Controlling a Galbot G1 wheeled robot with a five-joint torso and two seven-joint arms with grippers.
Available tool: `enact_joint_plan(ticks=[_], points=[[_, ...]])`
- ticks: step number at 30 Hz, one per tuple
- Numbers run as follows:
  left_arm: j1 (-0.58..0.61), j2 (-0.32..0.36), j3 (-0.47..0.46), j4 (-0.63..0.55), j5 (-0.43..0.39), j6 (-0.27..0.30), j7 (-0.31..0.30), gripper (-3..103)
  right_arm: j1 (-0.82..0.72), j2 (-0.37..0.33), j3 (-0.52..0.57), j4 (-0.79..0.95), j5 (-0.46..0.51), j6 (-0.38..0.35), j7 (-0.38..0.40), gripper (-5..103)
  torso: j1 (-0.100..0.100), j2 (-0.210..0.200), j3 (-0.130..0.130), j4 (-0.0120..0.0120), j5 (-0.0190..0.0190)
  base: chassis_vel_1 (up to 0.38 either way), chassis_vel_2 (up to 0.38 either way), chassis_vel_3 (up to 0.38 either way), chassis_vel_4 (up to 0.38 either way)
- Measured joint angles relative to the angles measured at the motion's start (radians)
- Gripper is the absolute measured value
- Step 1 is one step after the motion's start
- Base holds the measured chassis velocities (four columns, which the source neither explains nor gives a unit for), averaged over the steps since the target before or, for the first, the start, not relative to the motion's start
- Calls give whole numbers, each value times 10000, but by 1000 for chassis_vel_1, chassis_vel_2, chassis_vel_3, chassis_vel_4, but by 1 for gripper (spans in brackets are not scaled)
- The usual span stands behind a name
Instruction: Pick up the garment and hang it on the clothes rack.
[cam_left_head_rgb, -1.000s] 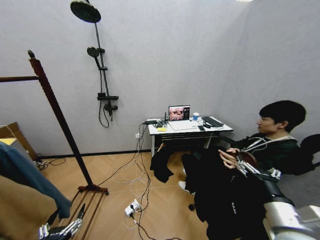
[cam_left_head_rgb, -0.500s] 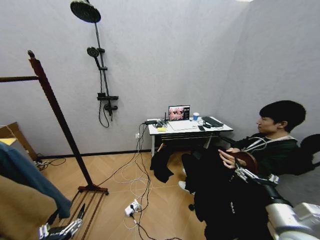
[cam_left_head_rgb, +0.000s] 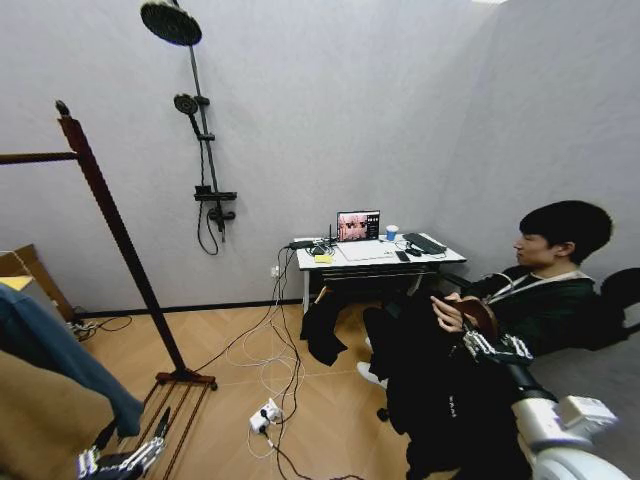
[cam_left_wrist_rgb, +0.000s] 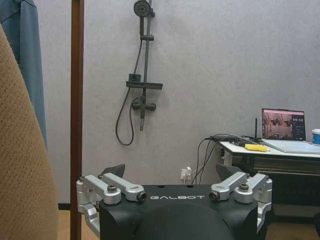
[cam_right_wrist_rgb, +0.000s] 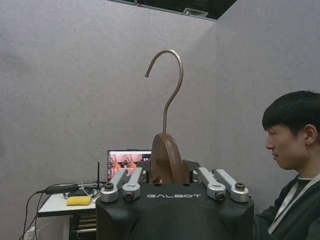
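Pick-up step: your right gripper (cam_left_head_rgb: 478, 338) clamps the hanger (cam_right_wrist_rgb: 166, 150) carrying the garment (cam_left_head_rgb: 440, 400).
Next, carry it across to the clothes rack (cam_left_head_rgb: 110, 215), upper left of the frame; left gripper (cam_left_wrist_rgb: 175, 192) hangs open.

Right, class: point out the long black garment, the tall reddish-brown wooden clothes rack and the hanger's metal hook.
Long black garment (cam_left_head_rgb: 440, 400), head view: hanging folds.
Tall reddish-brown wooden clothes rack (cam_left_head_rgb: 110, 215), head view: slanted post.
Brown wooden hanger's metal hook (cam_right_wrist_rgb: 172, 75), right wrist view: curved top.

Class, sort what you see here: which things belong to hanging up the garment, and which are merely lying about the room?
Part of the job:
- black garment
- wooden hanger, held in the right pincer
- clothes rack
- person's hand on the hanger

Just lying about:
- shower stand
- desk with laptop
- floor cables
- left pincer, idle and low
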Motion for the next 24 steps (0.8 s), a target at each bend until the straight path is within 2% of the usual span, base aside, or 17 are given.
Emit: enact_joint_plan(ticks=[1, 2, 5, 6, 8, 14, 18, 22, 24], points=[[0, 1, 0, 0, 1, 0, 0, 100, 9, 16, -13, -12, -21, 37, 51, 35, 1, 0, 0, 0, 0, 0, 0, 0, 0], [0, 1, 0, 0, 1, 0, 0, 100, 9, 16, -13, -12, -21, 37, 51, 35, 1, 0, 0, 0, 0, 0, 0, 0, 0], [0, 0, 0, 0, 0, 0, 0, 100, 2, 108, -46, -72, -106, 234, 97, 19, 0, 0, -1, 2, -1, 0, 0, 0, 0], [0, 0, 0, 0, 0, 0, 0, 100, 2, 108, -46, -72, -106, 234, 97, 19, 0, 0, -1, 2, -1, 0, 0, 0, 0], [0, 1, 0, 0, 0, 0, -1, 100, 24, 150, -90, -135, -114, 368, 110, 10, 0, 0, -1, 1, -2, 0, 0, 0, 0], [0, 1, 0, 0, 1, 0, -1, 100, 54, 154, -184, -215, -43, 625, 7, 9, 0, 0, 0, -1, 1, 0, 0, 0, 0], [0, 0, 0, 1, 0, 0, 0, 100, 91, 111, -361, -160, 661, 1051, -423, 9, 0, 0, 0, -2, 3, 0, 0, 0, 0], [0, 1, 0, 0, 0, 0, 0, 100, 149, 42, -438, -95, 968, 1194, -557, 9, 1, 0, 0, -1, 0, 0, 0, 0, 0], [0, 1, 0, 0, 0, 0, 0, 100, 380, -142, -512, -91, 1541, 1247, -677, 9, 0, 0, 0, -2, 1, 0, 0, 0, 0]])
